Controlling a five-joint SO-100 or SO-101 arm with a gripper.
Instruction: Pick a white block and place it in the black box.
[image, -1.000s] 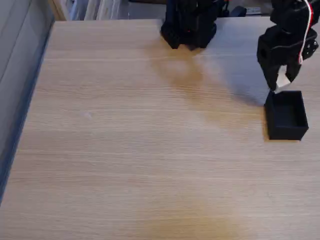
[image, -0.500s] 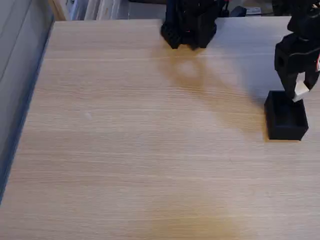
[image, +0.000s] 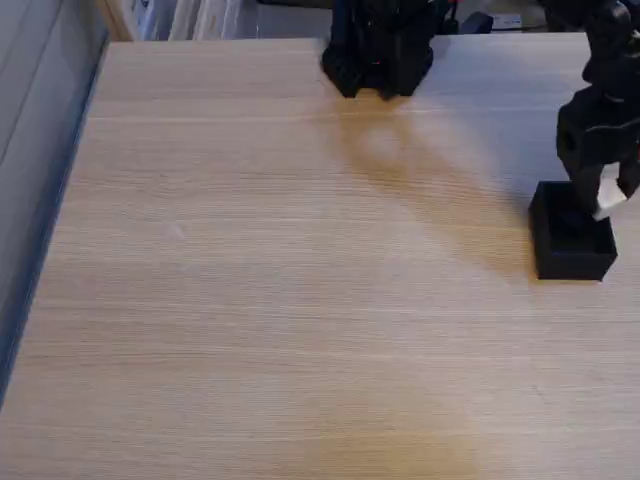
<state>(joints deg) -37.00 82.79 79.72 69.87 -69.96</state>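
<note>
While clamped on the white block (image: 607, 202) — claw (image: 600, 206) just over the black box (image: 571, 250).

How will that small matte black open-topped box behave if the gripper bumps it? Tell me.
The small matte black open-topped box has thin walls and looks empty, so it is probably light and may slide on the smooth wooden table. It sits low and wide, so tipping seems unlikely. The gripper hangs just over it.

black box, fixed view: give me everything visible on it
The black box is a small matte black rectangular container, open-topped with thin walls, plastic by the look of it. It sits upright on the wooden table near the right edge. The hand, holding the white block, hangs over its opening; whether they touch is unclear.
</note>
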